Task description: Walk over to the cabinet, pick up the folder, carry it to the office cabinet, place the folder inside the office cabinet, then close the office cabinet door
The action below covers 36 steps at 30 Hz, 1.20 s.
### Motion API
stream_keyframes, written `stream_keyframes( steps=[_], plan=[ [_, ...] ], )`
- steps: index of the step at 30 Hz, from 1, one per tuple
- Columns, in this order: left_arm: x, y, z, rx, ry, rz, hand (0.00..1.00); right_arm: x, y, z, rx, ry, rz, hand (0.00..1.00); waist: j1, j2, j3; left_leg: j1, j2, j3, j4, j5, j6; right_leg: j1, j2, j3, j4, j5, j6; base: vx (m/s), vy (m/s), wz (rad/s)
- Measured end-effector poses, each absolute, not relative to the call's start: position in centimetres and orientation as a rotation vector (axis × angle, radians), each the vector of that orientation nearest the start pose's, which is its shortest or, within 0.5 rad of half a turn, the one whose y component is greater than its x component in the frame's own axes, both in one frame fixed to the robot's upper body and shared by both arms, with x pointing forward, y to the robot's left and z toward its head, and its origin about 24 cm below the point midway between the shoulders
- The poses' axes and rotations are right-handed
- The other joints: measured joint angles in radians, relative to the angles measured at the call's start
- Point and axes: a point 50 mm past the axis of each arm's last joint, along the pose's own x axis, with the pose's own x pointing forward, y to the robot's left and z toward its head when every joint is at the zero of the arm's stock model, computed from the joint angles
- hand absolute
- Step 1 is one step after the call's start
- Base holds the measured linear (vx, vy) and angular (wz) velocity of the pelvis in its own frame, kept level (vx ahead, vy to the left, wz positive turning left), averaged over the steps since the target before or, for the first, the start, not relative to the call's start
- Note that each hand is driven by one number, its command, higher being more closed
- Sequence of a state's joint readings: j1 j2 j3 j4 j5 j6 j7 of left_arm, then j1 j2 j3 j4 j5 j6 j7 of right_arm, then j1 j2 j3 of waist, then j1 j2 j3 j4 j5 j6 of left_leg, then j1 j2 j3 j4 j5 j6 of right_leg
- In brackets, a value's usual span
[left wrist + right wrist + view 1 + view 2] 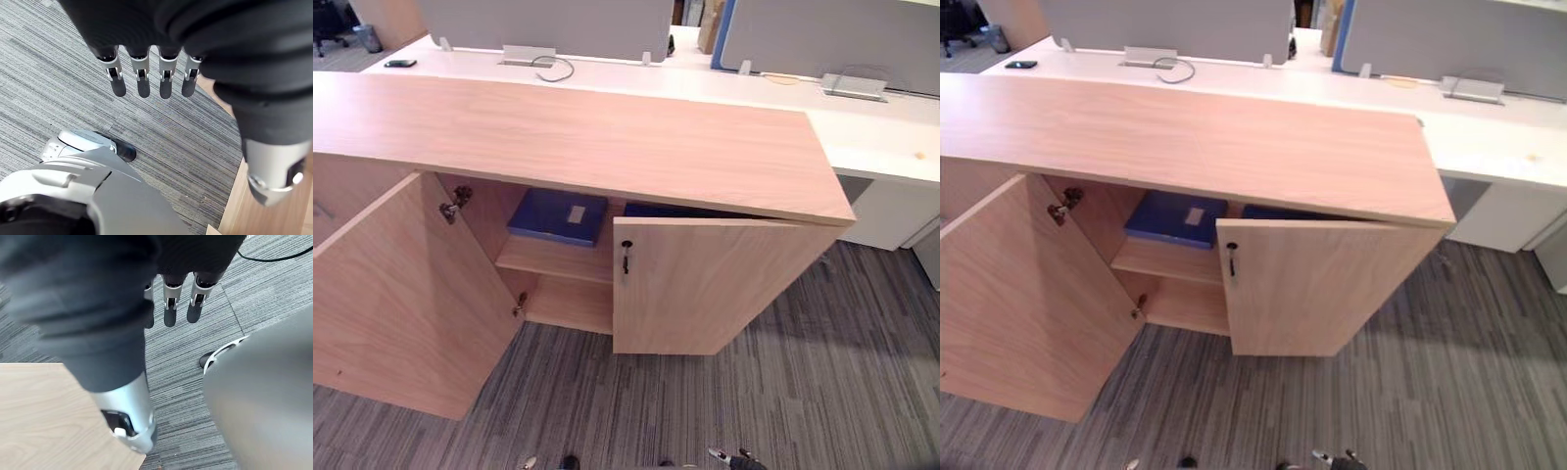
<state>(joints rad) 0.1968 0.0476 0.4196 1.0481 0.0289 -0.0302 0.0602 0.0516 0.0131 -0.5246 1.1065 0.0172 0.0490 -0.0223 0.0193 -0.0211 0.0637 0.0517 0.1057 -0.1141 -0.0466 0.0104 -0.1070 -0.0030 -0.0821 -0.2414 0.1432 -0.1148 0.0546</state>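
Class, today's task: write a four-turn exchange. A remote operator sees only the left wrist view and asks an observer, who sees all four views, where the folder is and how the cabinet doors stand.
Operator: My left hand hangs open over carpet. Where's the blue folder?
Observer: It lies flat on the upper shelf inside the office cabinet.
Operator: Is the way in clear?
Observer: The left door stands wide open. The right door is only partly open and hides that side of the shelf.
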Motion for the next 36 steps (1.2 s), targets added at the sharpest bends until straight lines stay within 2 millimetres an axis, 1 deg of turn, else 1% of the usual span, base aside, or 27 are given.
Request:
stream_keyframes(
  steps=[3,5,6,7,8,9,10,11,12,13,14,15,16,17,18,19,20,21,23,25,29,31,33,34,35,36],
  plan=[
    [3.6,22.7,-16.5,-0.101,1.183,0.519,0.0,7.4,-19.7,-16.9,0.316,1.177,-0.505,0.0,0.002,-0.009,0.005,-0.01,-0.014,-0.021,0.016,0.0,0.0,0.03,-0.015,-0.039,-0.005,0.0,0.0,0.06,0.031,0.42],
    [4.7,23.0,-16.1,-0.102,1.13,0.525,0.0,7.7,-19.4,-16.9,0.319,1.171,-0.495,0.0,0.002,-0.023,0.021,-0.072,-0.034,-0.042,0.1,-0.011,-0.011,0.038,-0.04,-0.091,0.007,0.0,0.0,0.0,0.036,0.83],
    [5.3,23.1,-15.9,-0.1,1.104,0.526,0.0,7.9,-19.3,-16.9,0.321,1.169,-0.493,0.0,0.002,-0.027,0.03,-0.105,-0.045,-0.033,0.151,-0.015,-0.01,0.043,-0.051,-0.118,0.016,0.0,0.0,-0.08,0.074,1.09],
    [5.6,23.1,-15.8,-0.108,1.092,0.53,0.0,8.1,-19.2,-16.9,0.325,1.165,-0.495,0.0,0.001,-0.025,0.04,-0.146,-0.048,0.037,0.217,-0.028,0.011,0.057,-0.06,-0.152,0.026,0.0,0.0,-0.09,0.076,0.89],
    [5.6,22.9,-15.8,-0.121,1.09,0.533,0.0,8.2,-19.3,-16.9,0.326,1.162,-0.498,0.0,0.0,-0.016,0.046,-0.165,-0.036,0.117,0.257,-0.054,0.053,0.062,-0.059,-0.172,0.034,-0.001,-0.001,-0.13,0.114,0.87],
    [5.7,22.6,-15.9,-0.144,1.086,0.544,0.0,8.5,-19.4,-16.7,0.322,1.151,-0.502,0.0,0.006,0.0,0.052,-0.199,0.005,0.284,0.341,-0.106,0.11,0.062,-0.057,-0.204,0.062,-0.014,-0.006,-0.09,0.089,0.54],
    [5.8,22.6,-15.8,-0.144,1.081,0.545,0.0,8.8,-19.7,-16.7,0.319,1.142,-0.509,0.0,0.01,0.003,0.057,-0.212,0.01,0.33,0.366,-0.11,0.117,0.06,-0.063,-0.213,0.077,-0.029,-0.001,-0.12,0.116,0.54],
    [6.0,22.7,-15.8,-0.139,1.075,0.542,0.0,9.0,-19.8,-16.6,0.335,1.131,-0.528,0.0,0.016,0.004,0.064,-0.218,0.004,0.374,0.373,-0.132,0.142,0.059,-0.087,-0.234,0.09,-0.059,0.012,-0.12,0.103,0.55],
    [5.9,22.6,-15.9,-0.134,1.087,0.535,0.0,9.0,-20.0,-16.6,0.336,1.133,-0.543,0.0,0.009,0.008,0.065,-0.209,0.003,0.45,0.35,-0.157,0.162,0.061,-0.104,-0.26,0.082,-0.064,0.01,-0.11,0.108,0.65],
    [5.8,22.7,-15.9,-0.128,1.095,0.532,0.0,8.7,-20.0,-16.6,0.336,1.139,-0.545,0.0,0.001,-0.003,0.063,-0.193,-0.005,0.485,0.319,-0.152,0.161,0.063,-0.121,-0.278,0.062,-0.064,0.013,-0.1,0.148,0.92],
    [5.5,22.6,-16.0,-0.119,1.11,0.523,0.0,8.0,-19.9,-16.8,0.345,1.161,-0.553,0.0,-0.012,-0.004,0.065,-0.183,0.006,0.567,0.308,-0.15,0.165,0.072,-0.145,-0.324,0.033,-0.052,0.01,-0.06,0.155,0.94],
    [5.4,22.5,-16.1,-0.118,1.123,0.521,0.0,7.8,-20.4,-16.8,0.353,1.153,-0.582,0.0,-0.022,0.01,0.067,-0.187,0.021,0.618,0.307,-0.145,0.158,0.075,-0.154,-0.358,0.036,-0.047,0.015,-0.05,0.207,1.1],
    [5.1,22.3,-16.3,-0.124,1.143,0.518,0.0,7.7,-21.0,-16.7,0.35,1.148,-0.601,0.0,-0.032,0.023,0.066,-0.184,0.014,0.614,0.271,-0.087,0.148,0.085,-0.158,-0.384,0.042,-0.047,0.024,-0.01,0.145,0.96],
    [5.0,22.3,-16.3,-0.121,1.149,0.517,0.0,7.3,-21.2,-16.7,0.342,1.156,-0.605,0.0,-0.035,0.024,0.06,-0.162,-0.027,0.586,0.198,-0.031,0.156,0.095,-0.167,-0.395,0.039,-0.05,0.028,0.01,0.168,1.08],
    [5.0,22.3,-16.3,-0.108,1.153,0.502,0.0,6.6,-21.2,-16.9,0.342,1.173,-0.613,0.0,-0.038,0.015,0.053,-0.134,-0.08,0.551,0.089,0.022,0.159,0.098,-0.172,-0.397,0.023,-0.049,0.026,0.04,0.147,1.01],
    [5.2,22.2,-16.3,-0.093,1.152,0.483,0.0,6.5,-21.3,-16.9,0.341,1.174,-0.617,0.0,-0.038,0.022,0.053,-0.113,-0.109,0.531,0.019,0.058,0.163,0.1,-0.175,-0.402,0.018,-0.046,0.021,0.08,0.19,1.01],
    [5.4,22.2,-16.3,-0.086,1.152,0.474,0.0,6.5,-21.5,-16.8,0.352,1.167,-0.634,0.0,-0.039,0.022,0.06,-0.093,-0.135,0.498,-0.045,0.098,0.166,0.111,-0.182,-0.421,0.021,-0.042,0.019,0.11,0.163,0.81],
    [5.5,22.5,-16.3,-0.08,1.147,0.472,0.0,6.6,-21.3,-16.8,0.365,1.167,-0.64,0.0,-0.037,0.012,0.07,-0.088,-0.146,0.488,-0.045,0.097,0.17,0.127,-0.19,-0.431,0.021,-0.037,0.028,0.1,0.121,0.6],
    [5.5,22.8,-16.2,-0.057,1.152,0.462,0.0,6.8,-20.9,-16.9,0.373,1.176,-0.628,0.0,-0.029,-0.003,0.075,-0.067,-0.163,0.479,-0.045,0.091,0.182,0.153,-0.201,-0.432,0.024,-0.029,0.018,0.1,0.072,0.26],
    [5.4,22.8,-16.2,-0.041,1.161,0.445,0.0,7.4,-20.6,-16.9,0.371,1.169,-0.609,0.0,-0.029,-0.003,0.076,-0.056,-0.169,0.475,-0.046,0.084,0.183,0.163,-0.205,-0.423,0.023,-0.018,0.006,0.09,0.05,0.07],
    [5.3,22.8,-16.3,-0.008,1.174,0.417,0.0,9.0,-19.7,-16.7,0.365,1.153,-0.555,0.0,-0.028,-0.002,0.08,-0.045,-0.167,0.477,-0.046,0.074,0.174,0.165,-0.206,-0.41,0.033,0.0,0.014,0.02,0.011,-0.02],
    [5.2,22.7,-16.3,-0.003,1.177,0.411,0.0,9.3,-19.7,-16.7,0.358,1.149,-0.544,0.0,-0.027,0.002,0.093,-0.032,-0.163,0.468,-0.047,0.07,0.171,0.168,-0.21,-0.411,0.064,0.0,0.014,-0.01,-0.008,0.07],
    [5.1,22.7,-16.4,0.002,1.183,0.406,0.0,9.2,-20.2,-16.6,0.348,1.145,-0.552,0.0,-0.037,0.013,0.097,-0.024,-0.159,0.436,-0.047,0.059,0.169,0.157,-0.232,-0.409,0.162,0.0,0.014,-0.02,-0.004,0.38],
    [5.0,22.6,-16.4,0.011,1.186,0.397,0.0,9.0,-20.7,-16.5,0.336,1.139,-0.562,0.0,-0.04,0.016,0.101,-0.011,-0.159,0.402,-0.047,0.055,0.172,0.13,-0.259,-0.376,0.278,0.002,0.011,-0.03,0.024,0.65],
    [5.0,22.5,-16.4,0.015,1.186,0.387,0.0,8.9,-21.1,-16.4,0.325,1.123,-0.57,0.0,-0.043,0.025,0.107,-0.002,-0.156,0.372,-0.046,0.052,0.175,0.086,-0.272,-0.313,0.375,-0.003,-0.008,-0.05,0.024,0.93],
    [5.2,22.4,-16.4,0.028,1.184,0.371,0.0,9.1,-21.4,-16.2,0.303,1.107,-0.56,0.0,-0.05,0.024,0.108,0.001,-0.15,0.33,-0.046,0.05,0.179,0.041,-0.253,-0.203,0.445,-0.05,-0.016,-0.04,0.001,0.87]
  ],
)
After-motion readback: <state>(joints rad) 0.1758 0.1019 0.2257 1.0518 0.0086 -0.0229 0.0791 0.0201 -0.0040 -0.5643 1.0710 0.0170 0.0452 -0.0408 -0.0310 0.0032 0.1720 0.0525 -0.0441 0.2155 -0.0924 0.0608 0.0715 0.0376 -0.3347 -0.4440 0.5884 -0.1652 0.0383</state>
